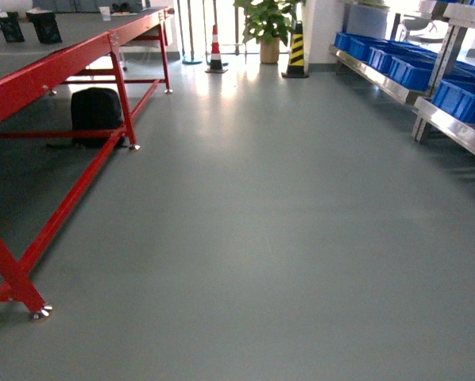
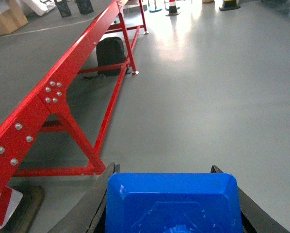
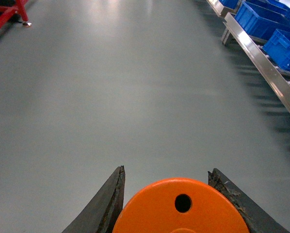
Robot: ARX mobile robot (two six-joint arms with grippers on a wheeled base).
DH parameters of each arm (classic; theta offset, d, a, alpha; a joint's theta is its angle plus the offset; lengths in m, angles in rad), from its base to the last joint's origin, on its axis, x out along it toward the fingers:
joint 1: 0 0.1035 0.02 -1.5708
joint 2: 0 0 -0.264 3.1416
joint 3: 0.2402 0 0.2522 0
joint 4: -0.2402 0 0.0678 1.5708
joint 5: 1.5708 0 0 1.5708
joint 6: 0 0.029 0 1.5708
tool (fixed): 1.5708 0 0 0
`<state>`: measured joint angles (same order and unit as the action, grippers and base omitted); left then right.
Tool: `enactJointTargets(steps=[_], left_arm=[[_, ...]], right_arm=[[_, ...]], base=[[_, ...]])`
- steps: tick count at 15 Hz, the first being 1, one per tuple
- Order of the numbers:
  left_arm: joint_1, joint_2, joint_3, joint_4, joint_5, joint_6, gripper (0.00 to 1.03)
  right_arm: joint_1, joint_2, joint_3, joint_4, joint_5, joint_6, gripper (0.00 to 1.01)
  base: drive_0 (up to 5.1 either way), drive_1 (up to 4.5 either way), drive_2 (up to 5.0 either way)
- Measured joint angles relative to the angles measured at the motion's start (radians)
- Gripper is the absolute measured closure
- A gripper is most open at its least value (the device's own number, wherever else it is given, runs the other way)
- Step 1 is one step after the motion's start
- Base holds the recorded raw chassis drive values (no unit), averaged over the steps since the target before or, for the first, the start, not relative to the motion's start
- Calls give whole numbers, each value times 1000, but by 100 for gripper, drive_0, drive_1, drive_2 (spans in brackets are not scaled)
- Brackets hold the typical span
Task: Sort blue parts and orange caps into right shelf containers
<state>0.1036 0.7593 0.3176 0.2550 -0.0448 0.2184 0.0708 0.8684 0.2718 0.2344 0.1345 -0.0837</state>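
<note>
In the left wrist view a bright-blue part (image 2: 173,201) fills the space between the two dark fingers, and my left gripper (image 2: 164,170) is shut on it. The right wrist view shows an orange cap (image 3: 181,208), flat end with a round hole toward the camera, clamped in my right gripper (image 3: 167,172). Both grippers hang above bare grey floor. The right shelf (image 1: 396,86) is a long steel rack at the far right of the head view, carrying blue containers (image 1: 464,99). It appears again in the right wrist view as the shelf (image 3: 261,58) with containers (image 3: 259,19). Neither gripper shows in the head view.
A red-framed table (image 1: 63,63) runs along the left, with a black bag (image 1: 96,115) under it. Far off stand an orange-white cone (image 1: 215,49), a yellow-black striped post (image 1: 295,51) and a potted plant (image 1: 268,24). Grey floor (image 1: 253,222) lies between table and shelf.
</note>
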Motion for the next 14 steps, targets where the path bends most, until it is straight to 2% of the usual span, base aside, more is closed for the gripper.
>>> enactJointTargets(steps=[1,4,14], left_arm=[[0,0,0,-4,0,0,58],[-6,0,0,-1,7,0,58],[2,-1,-1,0,0,0,58]], right_arm=[[0,0,0,-2,0,0,57],[-5,-1,0,2,5,0,57],[-5,0,0,-2,0,0,57]], base=[[497,-244,-244],[0,0,0],[-1,414,-416]])
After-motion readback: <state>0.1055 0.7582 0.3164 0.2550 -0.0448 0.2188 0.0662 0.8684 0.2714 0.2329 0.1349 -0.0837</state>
